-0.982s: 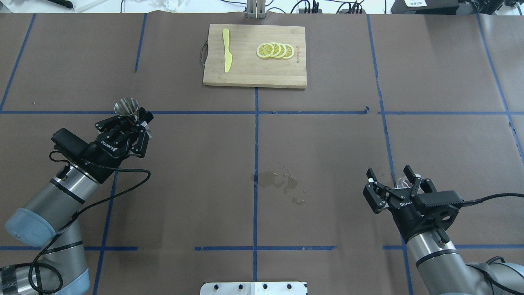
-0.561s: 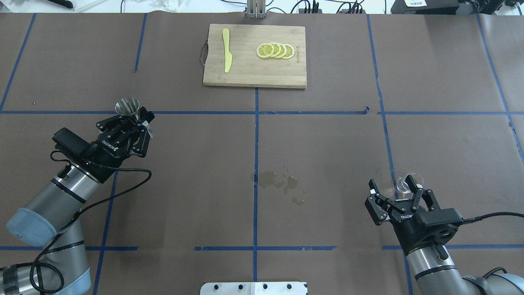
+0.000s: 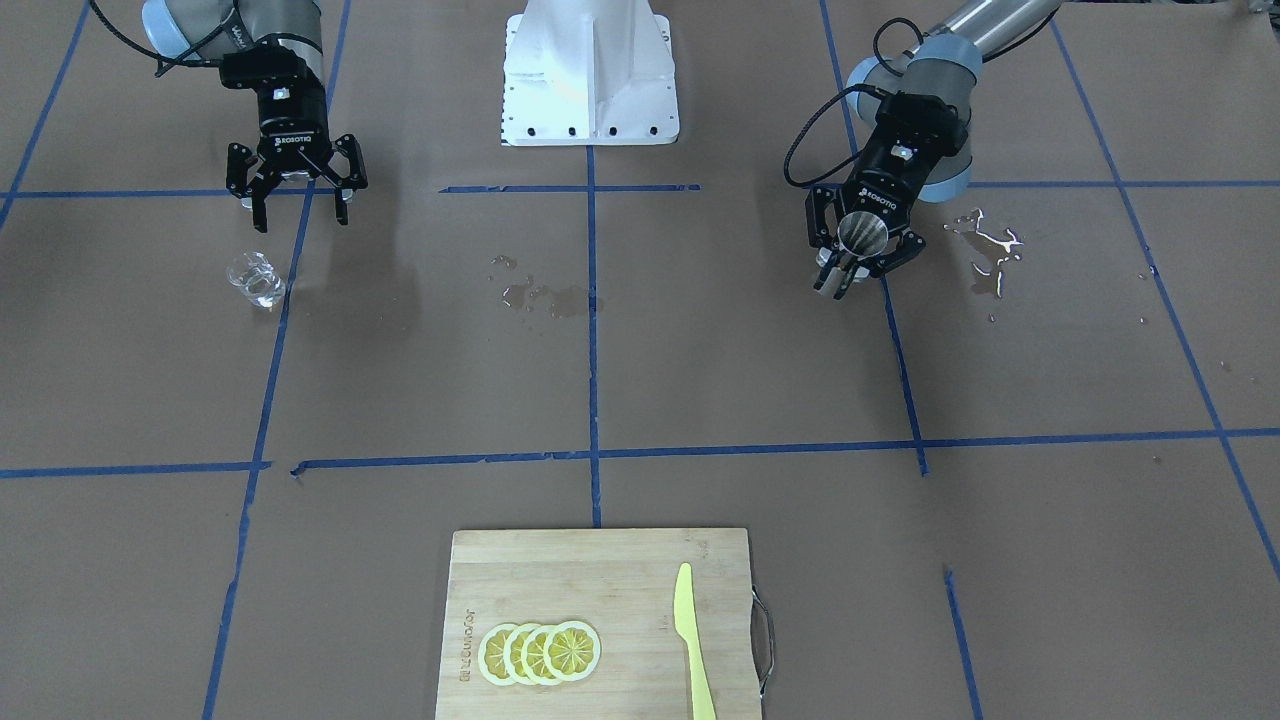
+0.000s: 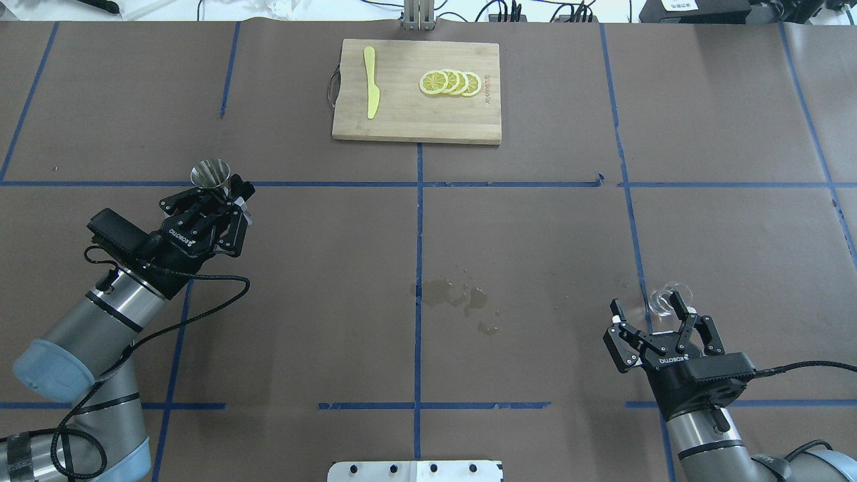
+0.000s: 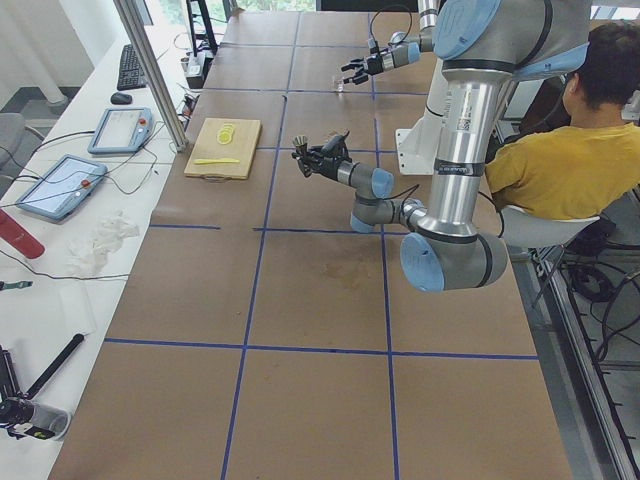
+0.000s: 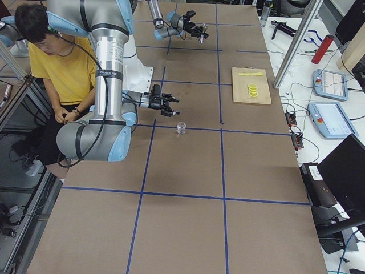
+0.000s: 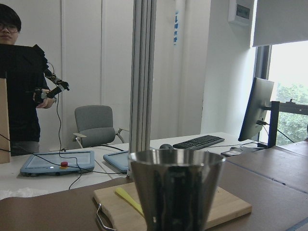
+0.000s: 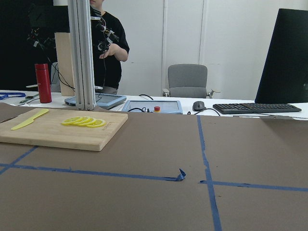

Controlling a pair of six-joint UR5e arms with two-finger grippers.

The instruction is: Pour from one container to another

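The small clear glass cup (image 4: 665,299) (image 3: 255,279) (image 6: 181,128) stands upright on the table, free of any grip. Just behind it, toward the robot, my right gripper (image 4: 645,308) (image 3: 300,216) is open and holds nothing; the cup sits ahead of its right finger. It does not show in the right wrist view. The steel jigger (image 4: 211,175) (image 3: 862,232) (image 7: 175,187) is held above the table at the left, roughly upright. My left gripper (image 4: 226,195) (image 3: 850,268) is shut on its lower part.
A wooden cutting board (image 4: 402,120) (image 3: 620,560) with a yellow knife (image 4: 370,82) and lemon slices (image 4: 450,82) lies at the far middle. Wet patches mark the table centre (image 4: 455,296) and beside the left arm (image 3: 985,250). A seated person (image 6: 54,63) is behind the robot.
My right gripper, open and higher than the glass cup a second ago, has drawn back toward the robot and left the cup standing. The left gripper with the jigger has barely shifted.
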